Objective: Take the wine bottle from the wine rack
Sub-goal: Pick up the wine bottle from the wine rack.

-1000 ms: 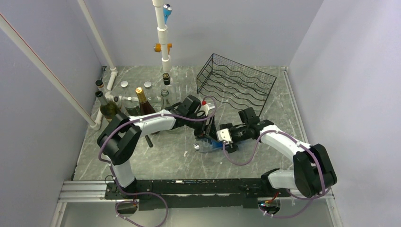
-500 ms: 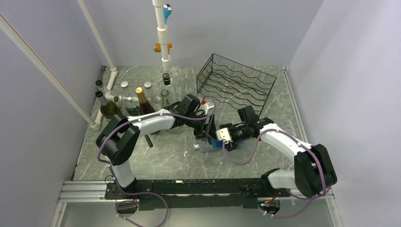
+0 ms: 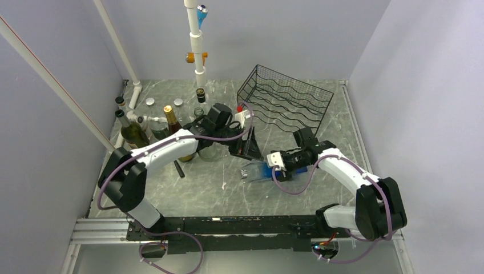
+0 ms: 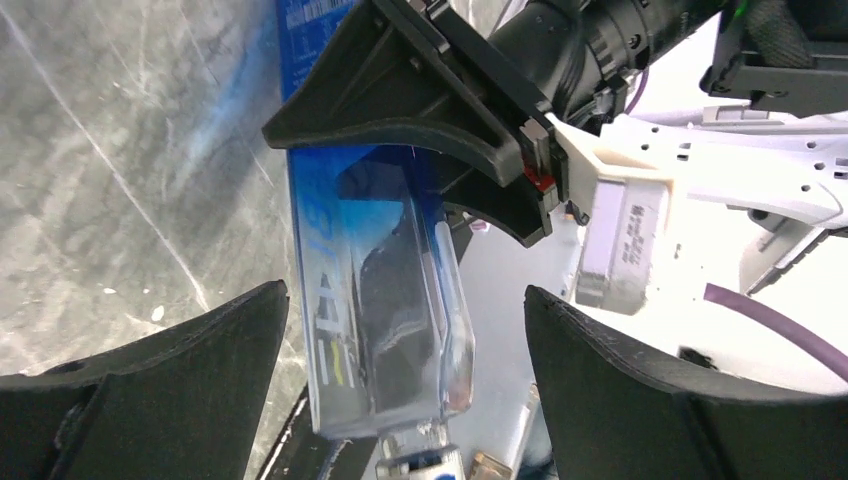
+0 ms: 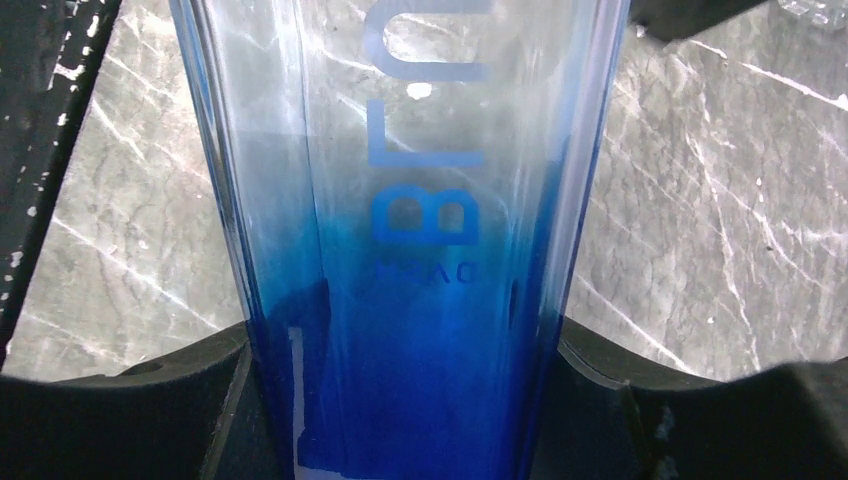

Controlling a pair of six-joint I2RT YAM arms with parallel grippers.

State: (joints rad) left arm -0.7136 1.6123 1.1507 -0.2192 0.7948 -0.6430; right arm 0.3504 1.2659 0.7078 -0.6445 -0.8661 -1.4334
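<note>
A handover has just happened. A second ago both arms were bunched over the bottle, the left one with its jaws half closed around it. Now the left pincer has sprung wide and lifted back toward the rack. In its own camera the two fingers stand well clear on either side of the blue glass, touching nothing.

In that same second the right pincer has clamped shut on the bottle. Its wrist view shows a black finger pressed against each side of the blue lower part, with the lettering running up out of the grip. From above, the bottle has slid a little to the right with that arm.

The bottle lies on its side, low over the tabletop, in front of the rack and well apart from it, cap pointing left. Whether it rests on the marble or hangs just above it, I can't tell from here.

The rack's rows look empty, so I'd say the main job is done. The bottle now depends on the right arm alone. What's left, by my reckoning, is to settle it down somewhere without letting that slick, square glass twist in the grip.
</note>
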